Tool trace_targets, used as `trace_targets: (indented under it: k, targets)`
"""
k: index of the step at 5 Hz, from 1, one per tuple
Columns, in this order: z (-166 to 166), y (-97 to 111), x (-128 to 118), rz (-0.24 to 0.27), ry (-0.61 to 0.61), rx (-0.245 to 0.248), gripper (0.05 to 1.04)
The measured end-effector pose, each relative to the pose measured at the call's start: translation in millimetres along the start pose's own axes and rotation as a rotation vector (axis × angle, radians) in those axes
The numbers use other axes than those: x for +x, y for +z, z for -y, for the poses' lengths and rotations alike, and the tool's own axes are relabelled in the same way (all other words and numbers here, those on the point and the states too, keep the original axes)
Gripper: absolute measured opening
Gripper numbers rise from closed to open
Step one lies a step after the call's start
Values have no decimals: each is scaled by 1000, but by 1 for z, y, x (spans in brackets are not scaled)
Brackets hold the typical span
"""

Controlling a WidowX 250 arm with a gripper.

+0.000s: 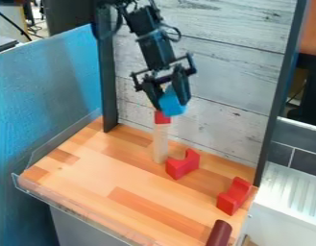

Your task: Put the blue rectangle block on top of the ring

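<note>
High over the back of the wooden surface, the gripper [170,103] is shut on a blue block [172,104], which hangs slightly tilted between the fingers. Just below the blue block is a small red piece [162,118] at the top of a tall, pale upright block [161,143]. Whether blue and red touch, I cannot tell. No ring shape can be made out with certainty; the red piece's upper part is hidden behind the blue block and a finger.
A red notched block [180,166] stands right beside the pale block's foot. Another red notched block [233,197] is farther right, and a dark red cylinder [219,233] lies at the front right. A whitewashed plank wall [218,86] rises behind the wooden table [99,180].
</note>
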State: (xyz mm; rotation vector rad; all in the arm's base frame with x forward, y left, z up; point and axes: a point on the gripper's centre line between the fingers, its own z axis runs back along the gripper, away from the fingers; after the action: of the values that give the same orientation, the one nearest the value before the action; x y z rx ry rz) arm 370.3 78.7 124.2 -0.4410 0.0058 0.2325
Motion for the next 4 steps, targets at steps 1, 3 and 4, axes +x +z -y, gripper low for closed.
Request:
trace_targets:
  k: [1,3,4]
  targets:
    - [1,18,3,123,67,61,589]
    - [16,8,17,248,158,294,589]
    - [18,5,34,208,224,357,589]
